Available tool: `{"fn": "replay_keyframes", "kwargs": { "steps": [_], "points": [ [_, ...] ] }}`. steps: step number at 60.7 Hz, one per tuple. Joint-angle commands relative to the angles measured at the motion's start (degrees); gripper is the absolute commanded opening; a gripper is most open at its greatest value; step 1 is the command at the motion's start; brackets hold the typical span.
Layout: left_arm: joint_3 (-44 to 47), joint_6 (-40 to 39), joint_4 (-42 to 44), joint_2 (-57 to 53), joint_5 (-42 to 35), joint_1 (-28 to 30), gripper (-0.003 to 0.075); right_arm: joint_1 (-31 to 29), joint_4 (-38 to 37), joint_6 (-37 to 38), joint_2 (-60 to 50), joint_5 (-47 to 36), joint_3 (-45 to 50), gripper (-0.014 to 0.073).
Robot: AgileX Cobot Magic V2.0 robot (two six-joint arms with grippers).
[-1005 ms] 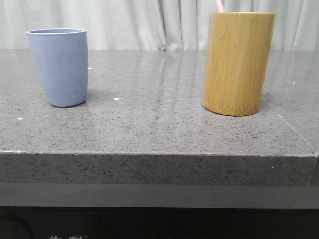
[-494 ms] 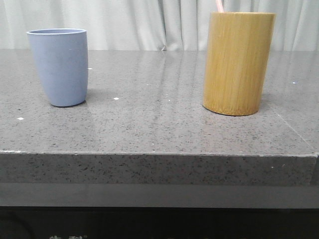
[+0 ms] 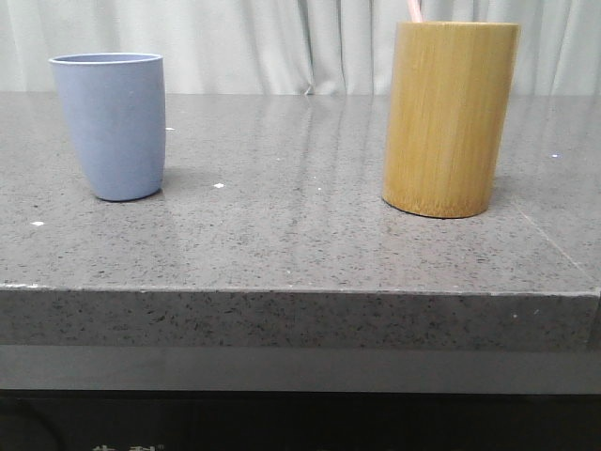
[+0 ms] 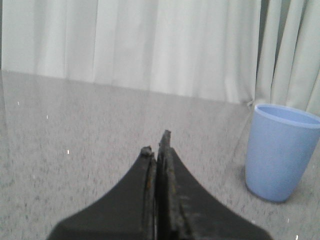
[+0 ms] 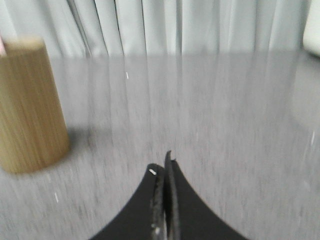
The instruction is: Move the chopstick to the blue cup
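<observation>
Staged tabletop test bench with a curtained backdrop, most likely a laboratory set-up.
A thick grey speckled stone-look slab (image 3: 300,235) served as the work surface, with pale pleated curtains (image 3: 282,42) closing off everything behind it. Only two vessels stood on the slab, the blue cup (image 3: 113,127) and a bamboo cylinder (image 3: 449,117), well apart; no household fittings, appliances or shelving appeared in any view.
</observation>
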Motion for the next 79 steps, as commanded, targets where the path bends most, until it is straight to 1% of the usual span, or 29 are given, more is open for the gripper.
{"fn": "replay_keyframes", "kwargs": {
  "steps": [1, 8, 18, 25, 33, 37, 39, 42, 44, 48, 51, 53, 55, 56, 57, 61, 70, 76, 79],
  "points": [
    [-7.76, -0.44, 1.43, -0.56, -2.42, -0.26, -0.0019, -0.36, 0.08, -0.21, 0.02, -2.77, -8.75, -0.0115],
    [-16.13, -0.44, 4.51, 2.65, 3.57, -0.26, -0.0019, -0.36, 0.08, -0.21, 4.74, 0.59, -16.79, -0.0115],
    [-27.19, -0.44, 5.17, 14.13, 10.91, -0.26, -0.0019, -0.36, 0.08, -0.21, 16.62, 6.89, -28.3, -0.0115],
    [-29.42, -0.44, 5.7, 22.35, 10.67, -0.26, -0.0019, -0.17, 0.08, -0.39, 23.91, 7.97, -32.07, -0.0115],
    [-29.64, -0.44, 5.7, 27.74, 8.48, -0.26, -0.0017, 0.02, 0.13, -0.39, 27.04, 6.52, -32.37, -0.0109],
    [-29.64, -0.44, 5.7, 28.68, 8.06, -0.26, -0.0007, 0.02, 0.13, -0.39, 27.11, 6.73, -32.37, -0.0073],
    [-29.64, -0.44, 5.7, 28.84, 7.92, -0.26, 0.0019, 0.02, 0.13, -0.39, 27.11, 6.88, -32.37, -0.0032],
    [-29.64, -0.44, 5.7, 28.95, 7.8, -0.26, 0.0097, 0.02, 0.13, -0.39, 27.11, 7.04, -32.37, 0.0067],
    [-29.64, -0.44, 5.7, 28.95, 7.66, -0.26, 0.0169, 0.02, 0.13, -0.39, 27.11, 7.16, -32.32, 0.0148],
    [-29.64, -0.44, 5.7, 28.95, 7.51, -0.26, 0.0358, 0.02, 0.13, -0.39, 27.11, 7.46, -32.25, 0.0332],
    [-29.64, -0.44, 5.7, 28.95, 7.51, -0.26, 0.0539, 0.02, 0.13, -0.39, 27.11, 7.71, -32.25, 0.0474],
    [-29.64, -0.44, 5.7, 28.95, 7.51, -0.26, 0.0622, 0.02, 0.13, -0.39, 27.11, 7.71, -32.25, 0.0547],
    [-29.64, -0.44, 5.7, 28.95, 7.51, -0.26, 0.0673, 0.02, 0.13, -0.39, 27.11, 7.71, -32.25, 0.0604],
    [-29.64, -0.44, 5.7, 28.95, 7.51, -0.26, 0.0702, 0.02, 0.13, -0.39, 27.11, 7.71, -32.25, 0.0613],
    [-29.64, -0.44, 5.7, 28.95, 7.51, -0.26, 0.0711, 0.02, 0.13, -0.39, 27.11, 7.71, -32.25, 0.0604],
    [-29.54, -0.44, 5.7, 28.95, 7.51, -0.26, 0.0683, 0.02, 0.13, -0.39, 27.11, 7.71, -32.25, 0.0586],
    [-29.54, -0.44, 5.7, 28.95, 7.51, -0.26, 0.0624, 0.02, 0.13, -0.39, 27.11, 7.71, -32.25, 0.0586],
    [-29.79, -0.44, 3.88, 29.1, 8.01, -0.26, 0.0606, 0.02, 0.13, -0.39, 27.11, 7.71, -32.25, 0.0586],
    [-31.28, -0.44, 3.32, 30.17, 10.25, -0.57, 0.0599, 0.02, 0.13, -0.39, 27.11, 7.71, -32.25, 0.0586]
  ]
}}
